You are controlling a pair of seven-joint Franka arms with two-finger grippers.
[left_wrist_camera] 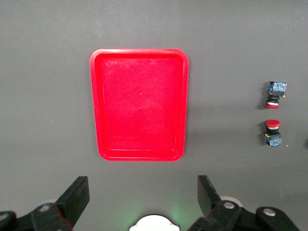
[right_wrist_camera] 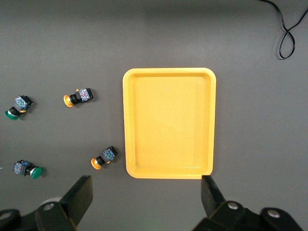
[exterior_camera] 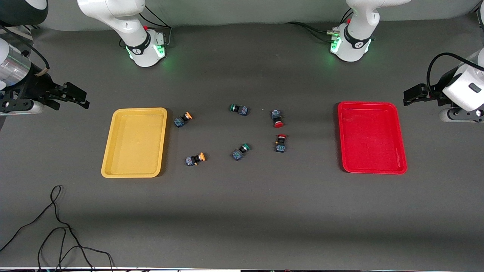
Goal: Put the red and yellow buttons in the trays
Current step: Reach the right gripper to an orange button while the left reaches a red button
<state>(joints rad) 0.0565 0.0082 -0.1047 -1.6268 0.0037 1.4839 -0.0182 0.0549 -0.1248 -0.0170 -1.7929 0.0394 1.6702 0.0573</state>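
Observation:
The yellow tray (exterior_camera: 136, 110) lies toward the right arm's end of the table and the red tray (exterior_camera: 366, 103) toward the left arm's end; both hold nothing. Two yellow-capped buttons (exterior_camera: 183, 119) (exterior_camera: 195, 159) lie beside the yellow tray, also in the right wrist view (right_wrist_camera: 78, 97) (right_wrist_camera: 104, 157). Two red-capped buttons (exterior_camera: 277, 118) (exterior_camera: 280, 143) lie nearer the red tray, also in the left wrist view (left_wrist_camera: 275, 94) (left_wrist_camera: 272, 133). My right gripper (exterior_camera: 81, 99) (right_wrist_camera: 147, 195) is open and empty, high near the yellow tray (right_wrist_camera: 168, 70). My left gripper (exterior_camera: 408, 96) (left_wrist_camera: 143, 192) is open and empty, high near the red tray (left_wrist_camera: 139, 52).
Two green-capped buttons (exterior_camera: 239, 109) (exterior_camera: 241, 151) lie mid-table between the yellow and red ones, also in the right wrist view (right_wrist_camera: 17, 107) (right_wrist_camera: 27, 168). A black cable (exterior_camera: 56, 226) trails near the front camera's edge at the right arm's end.

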